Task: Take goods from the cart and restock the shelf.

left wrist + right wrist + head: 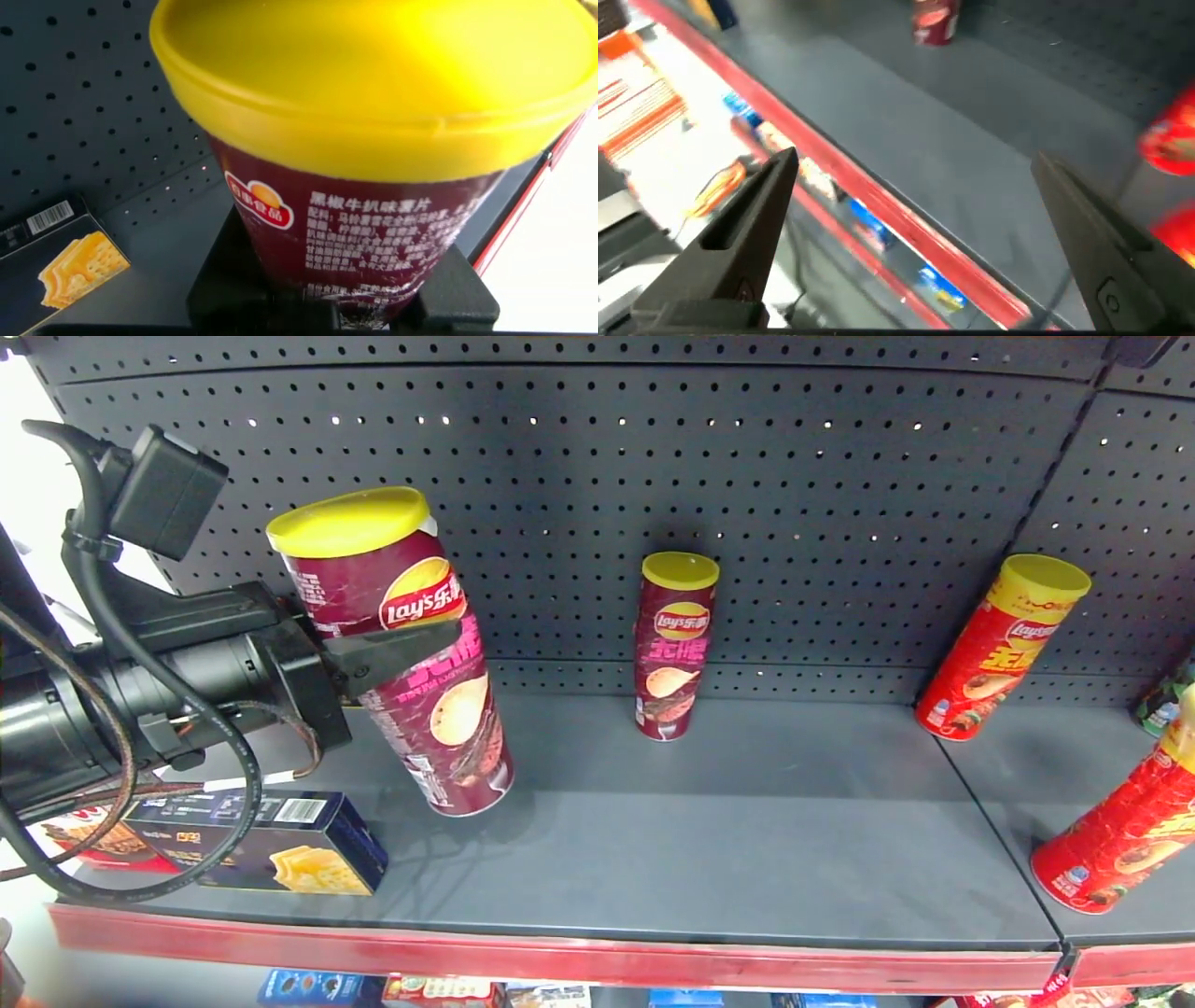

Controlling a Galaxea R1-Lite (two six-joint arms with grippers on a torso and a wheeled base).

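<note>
Right gripper point(915, 159): jaws wide apart, nothing between them, above the red front lip of the shelf point(728, 821).
Blue box point(280, 845): lies flat at the shelf's front left.
Left gripper point(420, 653): jaws clamped on the maroon chip can point(453, 728).
Maroon chip can: tilted over the shelf, yellow lid leftward; we cannot tell whether its base touches.
Front red can point(1120, 840): far right, upright.
Second maroon can point(674, 649): upright against the pegboard point(747, 476).
Rear red can point(999, 649): upright, back right.

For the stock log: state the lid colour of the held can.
Yellow lid on a maroon can; clearest in the left wrist view.
</note>
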